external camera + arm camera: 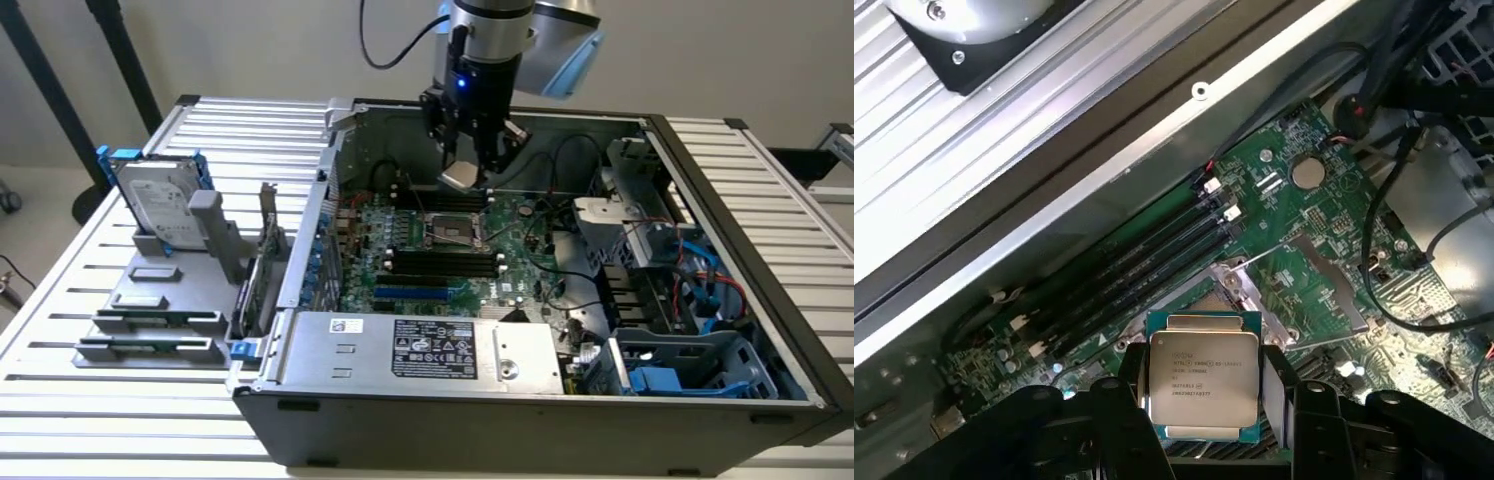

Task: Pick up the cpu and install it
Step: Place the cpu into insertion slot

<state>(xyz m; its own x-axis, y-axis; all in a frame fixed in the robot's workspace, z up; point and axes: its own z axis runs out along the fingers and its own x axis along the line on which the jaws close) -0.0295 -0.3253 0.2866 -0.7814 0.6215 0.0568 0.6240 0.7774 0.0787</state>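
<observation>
The cpu (459, 178) is a small flat square chip with a silver top plate, and it hangs tilted above the green motherboard (514, 265) inside the open computer case. My gripper (469, 160) is shut on it, one black finger on each side edge. In the wrist view the cpu (1202, 385) shows printed text on its plate and sits between the black fingers (1126, 392) of the gripper (1204, 398). The empty cpu socket (454, 228) with its metal frame lies a little below the chip. The socket frame (1284, 285) stands just beyond the chip in the wrist view.
Dark, empty memory slots (434, 262) lie beside the socket. A silver power supply (414, 350) fills the case's near side, and cables and blue drive bays (681, 285) crowd the exterior view's right. A hard drive in a blue bracket (158, 205) stands outside, on the left.
</observation>
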